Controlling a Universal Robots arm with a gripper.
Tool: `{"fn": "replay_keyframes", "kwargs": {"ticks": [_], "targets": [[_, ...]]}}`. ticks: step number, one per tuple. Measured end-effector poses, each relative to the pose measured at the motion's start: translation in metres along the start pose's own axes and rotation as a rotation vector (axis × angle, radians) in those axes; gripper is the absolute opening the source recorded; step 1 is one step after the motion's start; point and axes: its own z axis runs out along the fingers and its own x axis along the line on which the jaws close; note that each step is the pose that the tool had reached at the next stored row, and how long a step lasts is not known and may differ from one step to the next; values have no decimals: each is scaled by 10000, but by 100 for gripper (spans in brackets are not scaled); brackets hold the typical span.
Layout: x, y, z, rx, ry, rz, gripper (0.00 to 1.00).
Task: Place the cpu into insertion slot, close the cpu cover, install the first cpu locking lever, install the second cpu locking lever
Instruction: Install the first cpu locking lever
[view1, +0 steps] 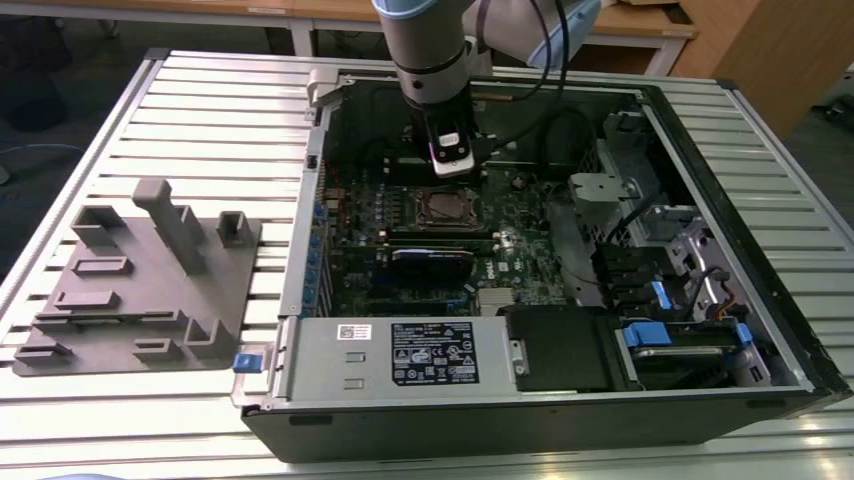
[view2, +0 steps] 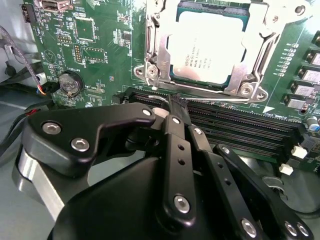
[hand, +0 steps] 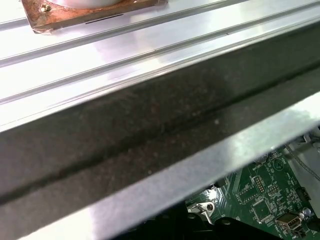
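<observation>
In the exterior view an open case (view1: 534, 420) lies on a slatted table (view1: 200, 110). The arm (view1: 424, 50) reaches down from the far edge of the case, and the gripper (view1: 451, 165) hangs over the board (view1: 521, 250), just beyond the slot (view1: 441, 208) on the far side. The slot sits in the board's middle, nearer its far edge. A grey fixture (view1: 134, 290) rests on the table near the exterior view's left edge, apart from the case. A power supply (view1: 400, 350) fills the case's near edge.

In the second wrist view the cpu (view2: 207, 47) lies flat in the slot, silver top up. The cover (view2: 156, 50) is down over it, its window framing the chip. The gripper (view2: 177, 102) has its black fingers drawn together with nothing between them; the tips stand over the memory slots (view2: 240, 122), just beside the cover's edge. A coin battery (view2: 68, 82) sits on the board to one side.

In the first wrist view the dark case wall (hand: 150, 135) runs across, with table slats (hand: 125, 50) beyond it and a corner of the green board (hand: 260, 200) within
</observation>
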Motion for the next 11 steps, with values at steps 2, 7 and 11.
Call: {"fn": "replay_keyframes", "kwargs": {"ticks": [2,7,11], "targets": [[0,0,0,0,0,0,11],[-7,-19,2,8,-3,-2,11],[-3,-27,27,61,-26,-19,11]]}}
